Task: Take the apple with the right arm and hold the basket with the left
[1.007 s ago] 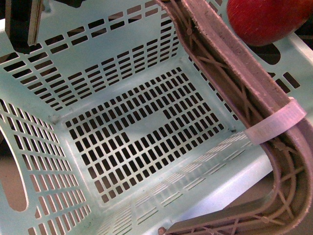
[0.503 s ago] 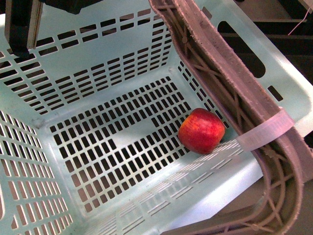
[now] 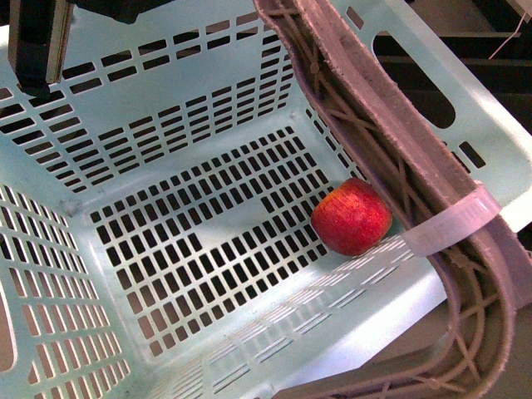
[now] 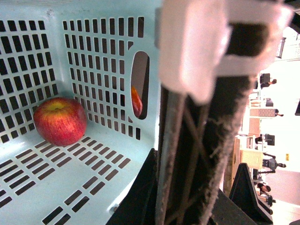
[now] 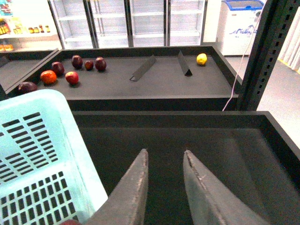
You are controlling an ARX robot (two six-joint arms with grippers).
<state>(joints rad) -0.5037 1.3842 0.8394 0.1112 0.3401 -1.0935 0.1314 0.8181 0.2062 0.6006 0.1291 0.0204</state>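
The apple (image 3: 352, 216) lies on the slotted floor of the basket (image 3: 166, 116), tucked into the corner against the side wall, just below the ribbed handle (image 3: 391, 141) and close to its white band (image 3: 453, 220). The left fingers (image 4: 192, 206) sit on either side of the handle, closed in against it and gripping the basket. The right fingers (image 5: 165, 152) hang just beside the basket's rim over a dark desk (image 5: 243, 154), parted a little with nothing between them. Farther back, several red and dark fruits (image 5: 71, 77) and a yellow one (image 5: 201, 58) rest on another dark surface
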